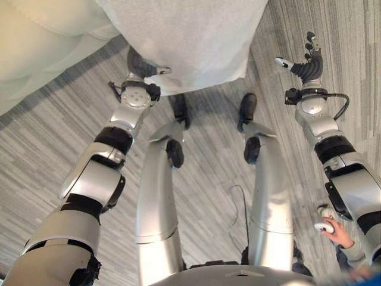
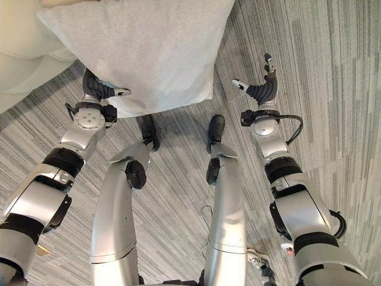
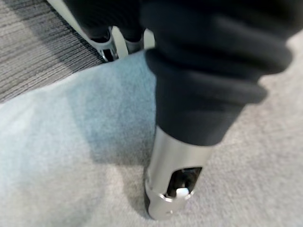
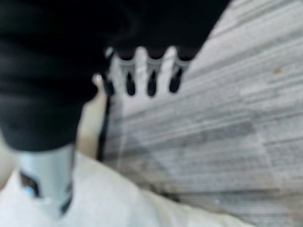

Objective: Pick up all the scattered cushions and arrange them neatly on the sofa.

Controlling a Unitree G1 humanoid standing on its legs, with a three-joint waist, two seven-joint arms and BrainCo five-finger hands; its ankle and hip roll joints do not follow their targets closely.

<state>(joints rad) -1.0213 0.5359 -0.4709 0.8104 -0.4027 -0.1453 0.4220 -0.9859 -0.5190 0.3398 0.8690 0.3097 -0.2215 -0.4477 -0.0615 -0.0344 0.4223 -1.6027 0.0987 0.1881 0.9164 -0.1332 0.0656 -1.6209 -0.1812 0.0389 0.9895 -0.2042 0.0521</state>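
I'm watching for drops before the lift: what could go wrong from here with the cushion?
Only the left hand is on the grey cushion, at one lower corner, so it may sag or slip free. The right hand is open beside the cushion, touching nothing, and gives no support. The cushion hangs over the carpet, where a drop would land.

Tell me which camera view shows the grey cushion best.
The right eye view: the cushion shows nearly whole, with its lower edge, corner and the left hand under it. The left eye view cuts off more of its top. Both wrist views catch just a close patch of its fabric.
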